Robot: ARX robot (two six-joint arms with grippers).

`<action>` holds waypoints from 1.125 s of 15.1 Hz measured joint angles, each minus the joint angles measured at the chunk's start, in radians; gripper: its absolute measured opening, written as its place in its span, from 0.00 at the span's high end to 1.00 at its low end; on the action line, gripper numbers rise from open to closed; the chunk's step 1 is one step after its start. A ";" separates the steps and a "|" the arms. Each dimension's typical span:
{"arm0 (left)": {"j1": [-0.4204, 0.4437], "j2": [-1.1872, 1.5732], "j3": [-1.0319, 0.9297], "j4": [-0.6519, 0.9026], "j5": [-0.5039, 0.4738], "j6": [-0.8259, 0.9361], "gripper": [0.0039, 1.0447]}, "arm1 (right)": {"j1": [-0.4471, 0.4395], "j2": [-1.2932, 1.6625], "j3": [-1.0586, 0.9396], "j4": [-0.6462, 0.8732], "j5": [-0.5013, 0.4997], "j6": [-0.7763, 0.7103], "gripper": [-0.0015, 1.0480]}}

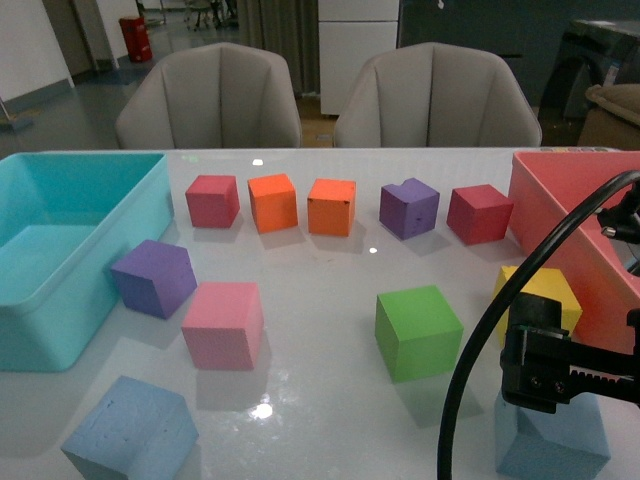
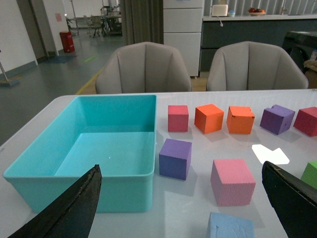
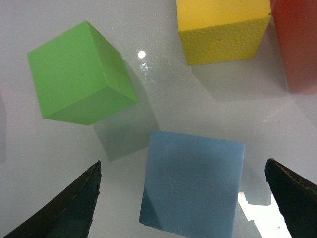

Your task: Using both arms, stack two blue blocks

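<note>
Worktop lies bare across the front middle, between the left blue block and the right blue block, which sit well apart near its front edge. The left blue block rests just in front of the pink cube and near the turquoise bin, with its top free. The right blue block is flat on the surface, near the green cube and the yellow cube, with the red bin beyond the yellow one.

The right gripper hangs over the right blue block. Its fingers are spread wide to either side and hold nothing. They seem clear of the block's edges, though the front view hides the tips behind the gripper's own body.

The left gripper is likewise parted wide and empty. Its fingers frame the bin's near wall and the purple cube, and the left blue block shows only at the edge of that view.
</note>
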 joint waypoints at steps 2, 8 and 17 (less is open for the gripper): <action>0.000 0.000 0.000 0.000 0.000 0.000 0.06 | 0.000 0.014 0.000 0.008 -0.001 0.003 0.06; 0.000 0.000 0.000 0.000 0.000 0.000 0.06 | 0.006 0.091 0.006 0.034 -0.007 0.022 0.06; 0.000 0.000 0.000 0.000 0.000 0.000 0.06 | 0.005 0.080 -0.012 0.061 -0.001 0.026 0.57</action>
